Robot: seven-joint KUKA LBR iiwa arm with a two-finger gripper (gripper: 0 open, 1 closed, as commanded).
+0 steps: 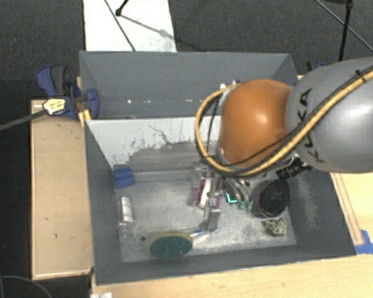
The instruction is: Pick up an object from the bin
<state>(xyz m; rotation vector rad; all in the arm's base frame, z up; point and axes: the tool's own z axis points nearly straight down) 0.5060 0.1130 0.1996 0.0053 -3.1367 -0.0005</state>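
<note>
Grey sheet metal makes up the bin (pixel 141 104), its floor scuffed pale and its back wall sloping up and away; 1 silver arm (pixel 340 126) reaches in from the right, and over its wrist sits a rounded orange cover (pixel 253 121) with a yellow-and-black cable (pixel 201 123) looped round it; below the cover the gripper (pixel 209 212) hangs low over the middle of the floor, and whether it is spread or pressed together cannot be told, nor can anything be seen pinched in it; 5 loose things lie on the floor; a black round thing (pixel 274 198) rests toward the right, partly under the wrist; a dark green disc (pixel 170 245) lies at the front wall, left of centre, with a pale handle running from it toward the gripper, whose tip is just beside that handle's end, though whether they touch cannot be told; a small speckled lump (pixel 277 227) sits near the front right, just below the black round thing; a clear cylinder (pixel 125 210) lies by the left wall; a small blue block (pixel 123 177) sits behind it, also against the left wall.
</note>
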